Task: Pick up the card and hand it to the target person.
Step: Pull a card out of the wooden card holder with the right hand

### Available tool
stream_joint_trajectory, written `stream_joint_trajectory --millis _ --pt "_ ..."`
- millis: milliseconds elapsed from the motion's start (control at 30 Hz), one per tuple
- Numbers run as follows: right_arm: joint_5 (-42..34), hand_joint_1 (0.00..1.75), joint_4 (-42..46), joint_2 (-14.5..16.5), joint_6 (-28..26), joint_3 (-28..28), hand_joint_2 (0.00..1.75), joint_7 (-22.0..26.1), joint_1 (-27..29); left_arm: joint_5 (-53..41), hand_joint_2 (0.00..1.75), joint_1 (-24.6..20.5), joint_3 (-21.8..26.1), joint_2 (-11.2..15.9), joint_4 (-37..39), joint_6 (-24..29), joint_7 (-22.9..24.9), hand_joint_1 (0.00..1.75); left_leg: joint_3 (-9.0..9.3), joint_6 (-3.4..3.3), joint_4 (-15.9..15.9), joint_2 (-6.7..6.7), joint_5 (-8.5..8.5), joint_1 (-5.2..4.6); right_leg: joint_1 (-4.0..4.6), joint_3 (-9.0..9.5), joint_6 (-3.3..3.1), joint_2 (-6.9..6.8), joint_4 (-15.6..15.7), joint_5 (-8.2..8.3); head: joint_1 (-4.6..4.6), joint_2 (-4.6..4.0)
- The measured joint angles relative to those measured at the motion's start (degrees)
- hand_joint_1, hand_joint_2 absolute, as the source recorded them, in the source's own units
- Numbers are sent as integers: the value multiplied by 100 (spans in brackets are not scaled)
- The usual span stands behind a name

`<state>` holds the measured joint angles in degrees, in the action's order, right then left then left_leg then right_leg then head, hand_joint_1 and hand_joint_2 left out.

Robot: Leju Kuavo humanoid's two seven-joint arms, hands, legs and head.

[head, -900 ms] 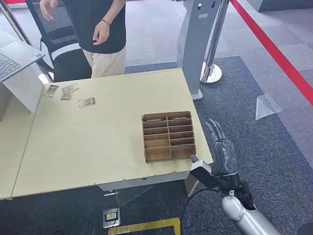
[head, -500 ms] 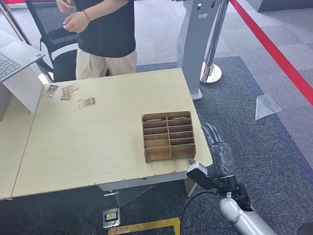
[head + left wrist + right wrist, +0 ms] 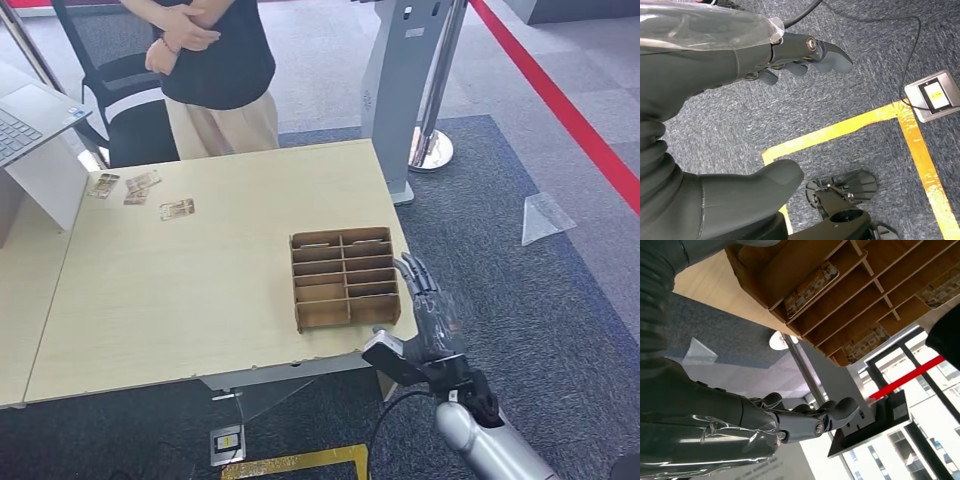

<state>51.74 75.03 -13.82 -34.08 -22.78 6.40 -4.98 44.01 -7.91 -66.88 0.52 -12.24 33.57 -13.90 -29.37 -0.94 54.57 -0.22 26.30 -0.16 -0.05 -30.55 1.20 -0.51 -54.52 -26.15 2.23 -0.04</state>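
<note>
The right hand [image 3: 425, 300] has moved left to the cardboard organizer's [image 3: 345, 277] corner; the person [image 3: 211, 60] folded arms.

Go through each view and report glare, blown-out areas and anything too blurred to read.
Head view: even light, sharp; the cards on the table are too small to read. Right wrist view: windows behind the wooden organizer are blown out white, and glare streaks the clear cover on the right robot hand. Left wrist view: glare on the left robot hand, thumb close and soft.

bare tabletop [image 3: 189, 290] left of divided wooden tray [image 3: 346, 277], person [image 3: 215, 60] beyond
</note>
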Motion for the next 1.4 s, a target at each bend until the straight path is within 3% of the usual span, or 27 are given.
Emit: stream_joint_trajectory --millis 300,433,1200,1267,1333,1400 --pt "1494 0 -384 66 513 -229 175 -912 -374 -98 175 -62 -2 1 0 -70 9 0 0 0 1 0 0 0 0 1 0 -1 0 0 0 2" --pt "1727 0 -532 97 735 -304 175 -1071 -482 -127 175 -84 -3 1 0 -113 40 0 -1 0 1 0 0 0 0 0 0 0 0 0 0 1" --pt "1294 20 -967 171 620 -345 175 -674 -635 -326 175 -67 -40 -43 0 -255 203 0 1 0 2 1 0 0 0 0 0 1 0 0 0 0" --pt "1270 38 -951 171 617 -337 175 -633 -635 -347 175 -62 -58 -51 0 -277 215 0 0 0 2 1 0 0 0 0 0 1 0 0 0 0" --pt "1257 111 -923 172 610 -333 175 -609 -636 -372 175 -58 -68 -61 0 -290 229 0 0 0 2 1 0 0 0 0 0 1 0 0 0 0" --pt "1250 172 -890 173 608 -332 175 -597 -638 -382 175 -53 -70 -73 0 -291 237 0 0 0 2 0 0 0 0 0 0 0 0 0 0 0"
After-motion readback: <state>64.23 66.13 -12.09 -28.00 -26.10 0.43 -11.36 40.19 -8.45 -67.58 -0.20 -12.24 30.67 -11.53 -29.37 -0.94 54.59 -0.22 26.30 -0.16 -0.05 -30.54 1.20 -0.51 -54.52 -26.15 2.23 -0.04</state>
